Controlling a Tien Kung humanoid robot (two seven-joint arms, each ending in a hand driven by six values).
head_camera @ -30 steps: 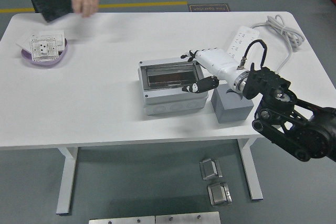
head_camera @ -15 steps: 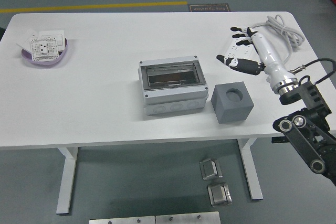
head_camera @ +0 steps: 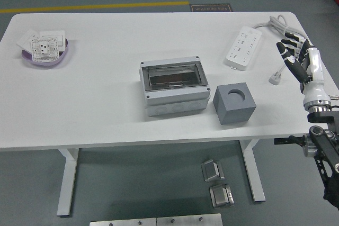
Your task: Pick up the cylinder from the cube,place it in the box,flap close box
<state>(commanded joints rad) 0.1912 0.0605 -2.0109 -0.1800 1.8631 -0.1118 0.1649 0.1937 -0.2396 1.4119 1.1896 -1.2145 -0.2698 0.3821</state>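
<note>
One arm is showing here, the right one, and it's up over the tabletop's (head_camera: pixel 106 115) right end now, where half a second ago it was reaching in over the back right corner. The box (head_camera: pixel 173 88) is sitting mid-table with its clear flap lying down flat, same spot as before. The cube (head_camera: pixel 234 103) is sitting just beside it on the right, its round socket looking empty, so I can't spot the cylinder anywhere; it may be behind that tinted flap, can't tell. The power strip (head_camera: pixel 243 47) is lying uncovered near the back right corner. The purple bowl (head_camera: pixel 46 56) is staying at the back left. The right hand (head_camera: pixel 297 61) is pointing upward, fingers loosely spread, gripping nothing.
</note>
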